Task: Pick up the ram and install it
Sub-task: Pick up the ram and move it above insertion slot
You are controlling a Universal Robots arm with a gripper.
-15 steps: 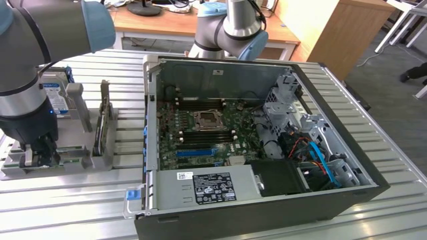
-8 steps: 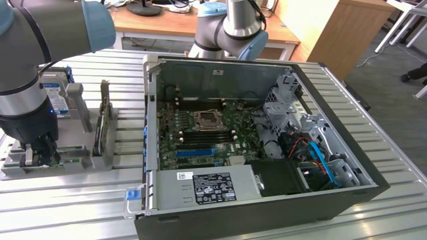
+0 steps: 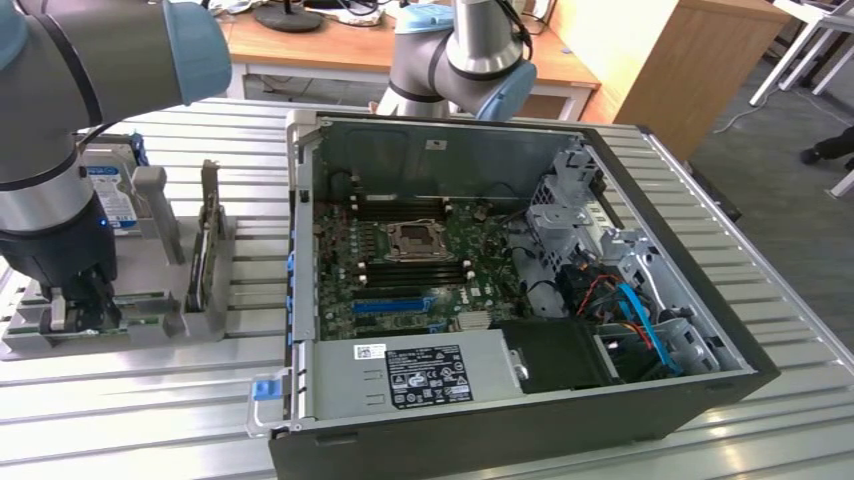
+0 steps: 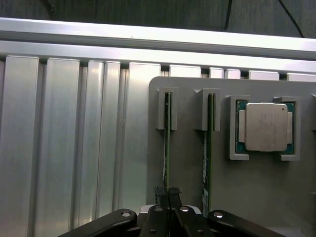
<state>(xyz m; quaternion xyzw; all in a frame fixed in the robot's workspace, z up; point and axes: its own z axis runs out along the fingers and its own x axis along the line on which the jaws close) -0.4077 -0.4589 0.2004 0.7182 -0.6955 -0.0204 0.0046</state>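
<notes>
**Ram gripped in its holder beside the open machine.** An open computer case (image 3: 441,155) lies on a slatted metal table (image 3: 174,420), with its motherboard (image 3: 427,250) and power supply (image 3: 414,375) exposed. At the exterior view's left of the case, a grey holder (image 4: 187,163) carries a hard drive (image 3: 118,205) standing upright and a processor (image 4: 266,126) in a square recess. It also holds two green sticks on edge in parallel slots. The arm (image 3: 54,200) reaches straight down over the holder. Its gripper (image 4: 168,191) is near the middle of the ram (image 4: 167,138), fingers pressed almost together and pinching the board's thin edge. The ram sits in its slot, well apart from the case. The second stick (image 4: 209,143) stands just beside it, between it and the processor. A wooden desk (image 3: 347,45) stands beyond the table.
</notes>
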